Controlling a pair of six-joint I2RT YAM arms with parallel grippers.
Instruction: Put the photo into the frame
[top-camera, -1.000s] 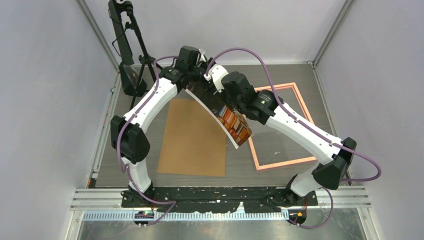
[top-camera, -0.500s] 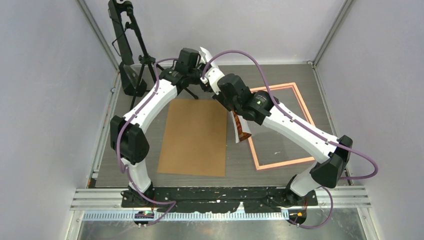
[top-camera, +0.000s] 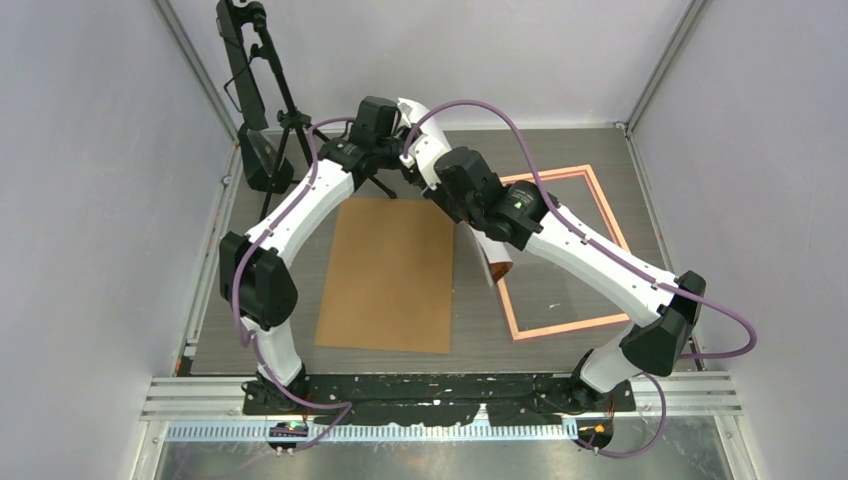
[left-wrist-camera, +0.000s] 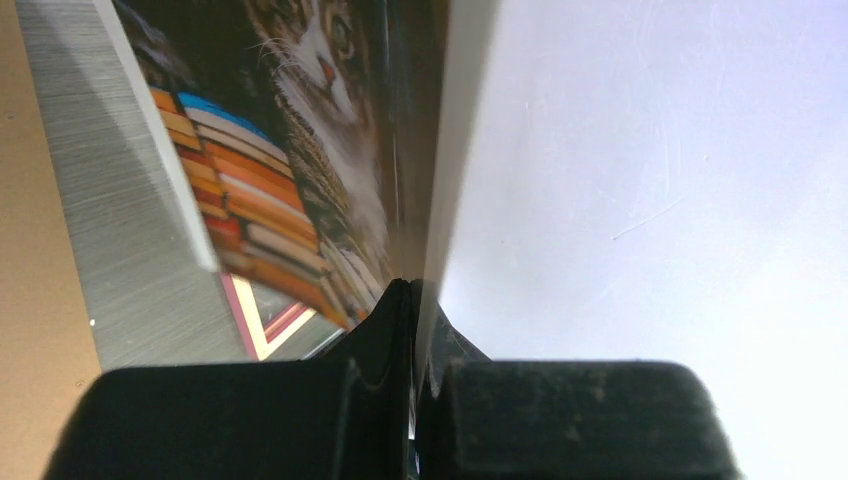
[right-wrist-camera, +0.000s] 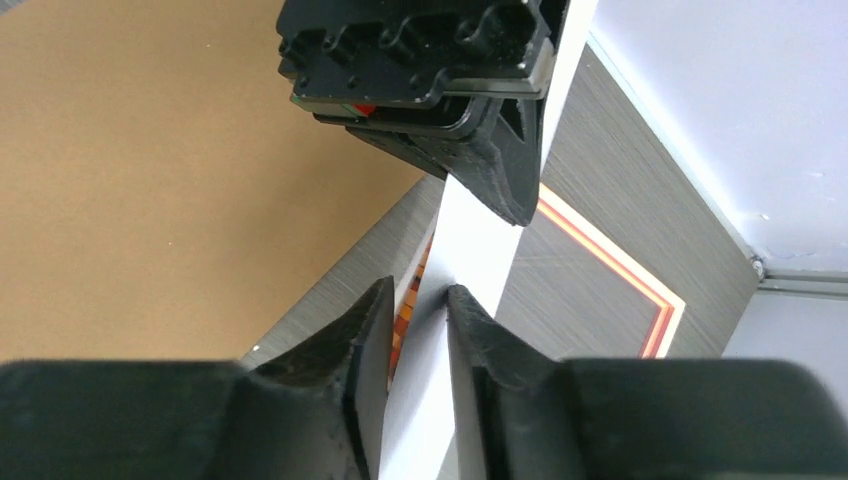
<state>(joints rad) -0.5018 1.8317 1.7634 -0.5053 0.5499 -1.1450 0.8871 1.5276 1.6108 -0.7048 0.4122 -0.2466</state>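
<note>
Pinching the photo (left-wrist-camera: 300, 150), left claw (left-wrist-camera: 410, 287) clamped, right claw (right-wrist-camera: 418, 300) slightly parted around it

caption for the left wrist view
Left gripper pinching the photo edge-on, cat side left, white back right.

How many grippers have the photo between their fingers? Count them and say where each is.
2. The left gripper is clamped shut on the photo's edge. The right gripper straddles the same sheet right beside it, jaws slightly apart. Neither is hidden.
</note>
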